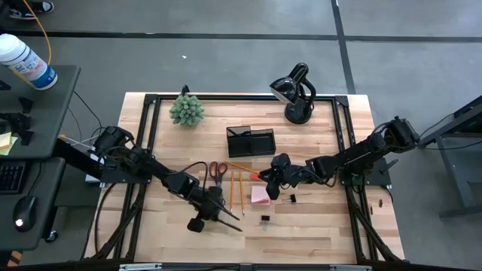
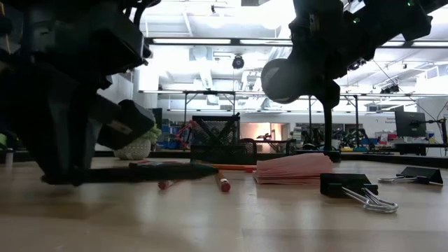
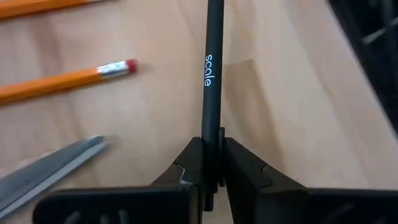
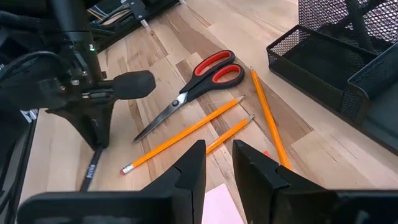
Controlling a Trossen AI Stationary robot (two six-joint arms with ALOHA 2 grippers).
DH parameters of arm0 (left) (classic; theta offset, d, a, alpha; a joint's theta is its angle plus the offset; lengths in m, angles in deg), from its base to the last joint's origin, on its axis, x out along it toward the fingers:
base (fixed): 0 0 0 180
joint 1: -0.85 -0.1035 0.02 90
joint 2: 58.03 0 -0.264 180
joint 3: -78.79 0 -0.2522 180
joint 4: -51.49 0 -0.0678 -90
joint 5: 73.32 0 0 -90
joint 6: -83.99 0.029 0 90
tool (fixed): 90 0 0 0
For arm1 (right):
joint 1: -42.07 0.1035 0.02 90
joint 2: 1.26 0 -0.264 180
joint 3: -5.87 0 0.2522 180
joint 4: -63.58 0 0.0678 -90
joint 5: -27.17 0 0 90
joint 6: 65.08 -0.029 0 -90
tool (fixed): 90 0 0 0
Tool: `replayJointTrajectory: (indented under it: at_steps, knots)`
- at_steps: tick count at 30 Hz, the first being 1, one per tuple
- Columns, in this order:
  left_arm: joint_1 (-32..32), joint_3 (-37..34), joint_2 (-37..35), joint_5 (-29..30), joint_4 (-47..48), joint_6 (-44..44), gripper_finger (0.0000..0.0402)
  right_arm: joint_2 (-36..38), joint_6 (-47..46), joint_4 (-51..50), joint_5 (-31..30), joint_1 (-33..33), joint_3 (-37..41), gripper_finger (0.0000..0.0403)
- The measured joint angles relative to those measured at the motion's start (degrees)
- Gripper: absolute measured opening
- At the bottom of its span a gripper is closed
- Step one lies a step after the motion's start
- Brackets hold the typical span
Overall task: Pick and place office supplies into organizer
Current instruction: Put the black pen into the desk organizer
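Your left gripper (image 3: 211, 171) is clamped on a slim black pen (image 3: 213, 74) printed "scale". Beside it lie three orange pencils (image 4: 186, 134) and red-handled scissors (image 4: 193, 87). The mesh organizer (image 1: 251, 141) sits beyond them. Your right gripper (image 4: 217, 165) hovers with fingers apart near the pink pad (image 1: 260, 196).

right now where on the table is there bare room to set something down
Bare wood lies along the front edge of the table below the binder clips, and between the plant and the organizer. It is crowded mid-table: scissors, pencils, sticky-note pad, and both grippers, left and right.
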State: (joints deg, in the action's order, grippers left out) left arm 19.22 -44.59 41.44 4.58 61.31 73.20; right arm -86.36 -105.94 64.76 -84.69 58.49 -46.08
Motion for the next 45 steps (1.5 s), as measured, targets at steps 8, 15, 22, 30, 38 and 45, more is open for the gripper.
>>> replayJointTrajectory:
  at_steps: [8, 15, 22, 30, 38, 45]
  knots:
    - [-0.1, 0.4, -0.2, -6.3, -5.6, -0.8, 0.0025, 0.0, -0.1, -3.4, 0.4, 0.0, 0.0, 0.0074]
    - [-1.9, 3.0, -0.2, -6.3, -5.3, 0.4, 0.0026, 0.0, -0.6, -3.4, 0.6, 0.0, 0.0, 0.0074]
    - [-7.9, 9.0, -0.3, -6.8, -5.3, 5.7, 0.0027, 0.0, -0.7, -3.5, 0.6, 0.0, 0.0, 0.0074]
    - [-14.6, 21.5, -0.3, -14.8, 5.3, 15.0, 0.0020, 0.0, -0.7, -3.5, 0.6, 0.0, 0.0, 0.0074]
    - [-19.4, 38.5, -0.4, -17.9, 32.4, 30.0, 0.0030, 0.0, -0.7, -3.5, 0.6, 0.0, 0.0, 0.0074]
    - [-26.9, 50.8, -0.4, -13.7, 54.3, 41.2, 0.0024, 0.0, -0.7, -3.5, -0.3, 0.0, 0.0, 0.0074]
